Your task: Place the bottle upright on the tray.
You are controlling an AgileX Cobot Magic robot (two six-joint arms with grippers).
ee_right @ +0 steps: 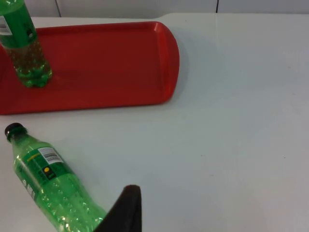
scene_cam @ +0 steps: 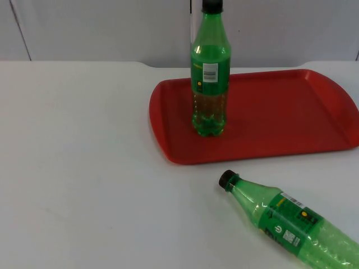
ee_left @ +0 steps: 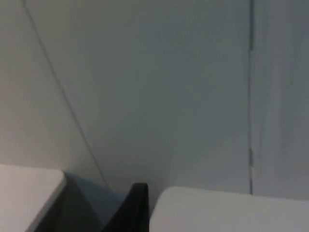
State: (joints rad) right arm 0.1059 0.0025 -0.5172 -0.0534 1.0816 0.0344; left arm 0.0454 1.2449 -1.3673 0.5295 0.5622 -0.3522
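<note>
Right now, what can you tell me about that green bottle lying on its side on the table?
The lying bottle is clear green plastic with a black screw cap and a green label bearing a barcode and a yellow dot. It looks empty, though that is hard to be sure of. It rests flat on the white table, in front of the red tray and apart from it, its cap pointing toward the tray. Nothing grips it. A black fingertip of the right gripper stands close beside its base in the right wrist view.

white table top (scene_cam: 84, 168) | grey partition wall (scene_cam: 101, 28) behind, w/ vertical seams
</note>
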